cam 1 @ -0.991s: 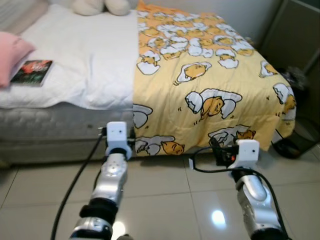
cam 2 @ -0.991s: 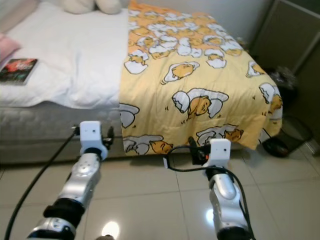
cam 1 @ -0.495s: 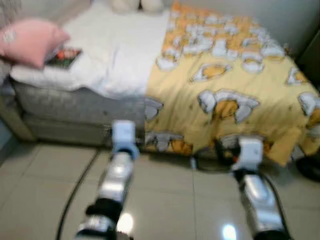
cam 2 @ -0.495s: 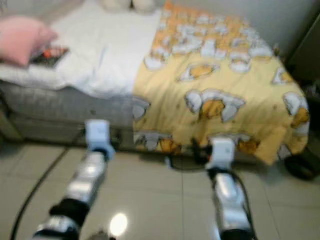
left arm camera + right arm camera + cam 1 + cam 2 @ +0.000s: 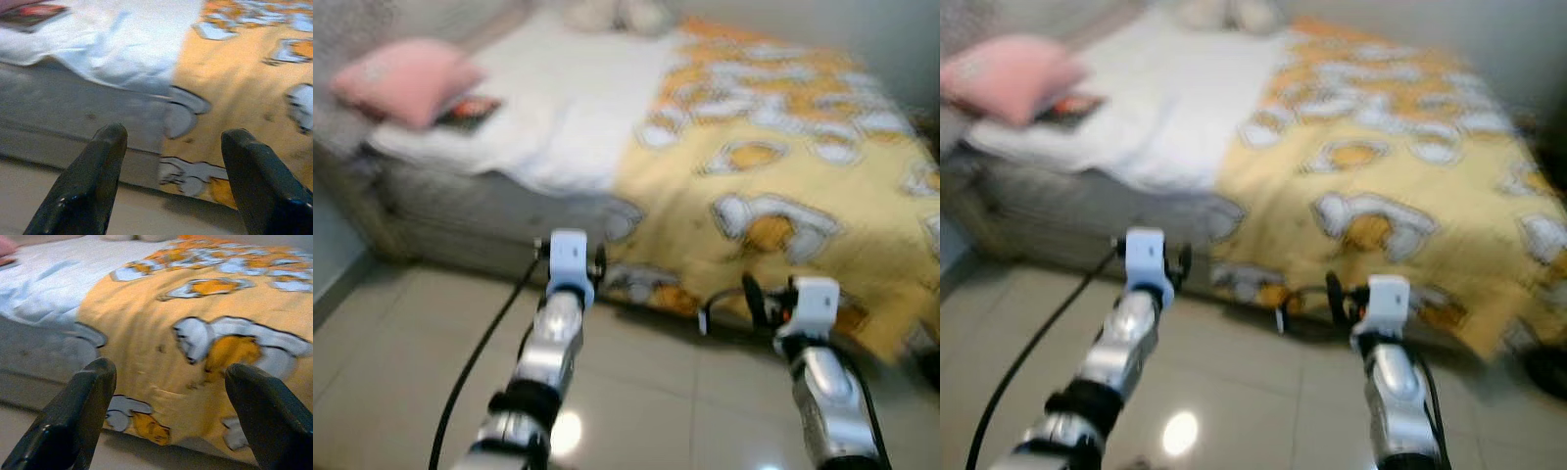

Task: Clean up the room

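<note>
The head views are blurred. At ten o'clock a pink pillow [image 5: 406,78] lies on the white sheet [image 5: 578,108], and a book [image 5: 470,110] with a dark, red-marked cover lies against the pillow's right edge, partly under it. The sheet hangs a little over the grey mattress side [image 5: 480,211] at nine o'clock. At twelve o'clock, at the far end of the bed, two pale soft shapes [image 5: 612,14] sit side by side; what they are cannot be told.

From one to three o'clock a yellow blanket [image 5: 783,166] printed with white and orange figures covers the rest of the bed and drapes down toward the tiled floor [image 5: 401,343].

At six to seven o'clock the left gripper [image 5: 168,161] is held out over the floor, aimed at the bed's side where sheet and blanket meet; its two fingers [image 5: 93,181] are spread wide apart with nothing between them. At five o'clock the right gripper [image 5: 168,401] is held out likewise, aimed at the hanging blanket, fingers [image 5: 78,416] spread and empty. A black cable [image 5: 475,352] runs along the left arm.
</note>
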Controlling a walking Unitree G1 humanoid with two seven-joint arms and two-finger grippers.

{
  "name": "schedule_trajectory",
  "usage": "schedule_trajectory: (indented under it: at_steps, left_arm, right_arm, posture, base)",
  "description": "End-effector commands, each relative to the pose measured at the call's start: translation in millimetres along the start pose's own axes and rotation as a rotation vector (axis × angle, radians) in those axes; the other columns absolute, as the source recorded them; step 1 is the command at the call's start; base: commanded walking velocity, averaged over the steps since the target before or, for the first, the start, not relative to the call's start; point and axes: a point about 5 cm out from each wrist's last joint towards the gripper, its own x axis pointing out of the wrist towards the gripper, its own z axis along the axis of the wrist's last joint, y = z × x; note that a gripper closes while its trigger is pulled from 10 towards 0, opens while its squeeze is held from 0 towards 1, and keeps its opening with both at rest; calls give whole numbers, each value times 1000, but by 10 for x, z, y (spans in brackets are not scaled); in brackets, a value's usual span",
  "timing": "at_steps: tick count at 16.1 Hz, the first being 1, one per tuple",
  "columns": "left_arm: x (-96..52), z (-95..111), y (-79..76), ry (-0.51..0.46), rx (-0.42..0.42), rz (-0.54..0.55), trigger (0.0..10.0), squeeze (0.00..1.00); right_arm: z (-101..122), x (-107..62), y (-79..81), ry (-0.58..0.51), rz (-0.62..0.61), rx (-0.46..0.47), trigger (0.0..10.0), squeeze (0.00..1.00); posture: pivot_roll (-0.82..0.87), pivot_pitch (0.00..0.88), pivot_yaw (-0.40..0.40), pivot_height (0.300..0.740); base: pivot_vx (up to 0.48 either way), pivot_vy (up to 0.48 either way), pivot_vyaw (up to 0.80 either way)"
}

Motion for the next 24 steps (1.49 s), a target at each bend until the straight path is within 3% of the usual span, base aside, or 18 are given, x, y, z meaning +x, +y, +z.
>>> schedule_trajectory:
  at_steps: [1, 5, 7, 9, 13, 16, 24]
  left_arm:
    - [4, -20, 44, 8, 4, 8, 10000, 0]
    - [-6, -83, 133, 38, 20, 86, 10000, 0]
    - [-26, -98, 227, 27, -12, 117, 10000, 0]
    - [-17, -55, 215, 3, 15, 93, 10000, 0]
    - [-2, 15, 168, -24, -48, 74, 10000, 0]
    - [8, 16, 188, -22, -48, 77, 10000, 0]
    - [29, 13, 234, -8, -18, 82, 10000, 0]
  right_arm:
    - [53, 46, 63, -17, 19, 2, 10000, 0]
    - [48, 38, 62, -16, 24, 0, 10000, 0]
    - [49, 35, 45, -15, 24, 0, 10000, 0]
    - [38, 32, 43, -9, 28, -1, 10000, 0]
    - [29, 27, 97, -10, 51, -5, 10000, 0]
    - [-6, 16, 148, 11, 86, -22, 10000, 0]
    - [-16, 21, 91, 10, 58, 2, 10000, 0]
  posture:
    - [4, 0, -51, 740]
    - [1, 0, -49, 740]
    - [1, 0, -51, 740]
    - [4, 0, -51, 740]
    - [1, 0, -49, 740]
    - [1, 0, -49, 740]
    - [9, 0, -40, 740]
  base:
    - [360, -315, 550]
    - [90, -79, 550]
    - [0, 0, 553]
    - [0, 0, 550]
    - [480, 0, 559]
    - [480, 0, 0]
    - [480, 0, 587]
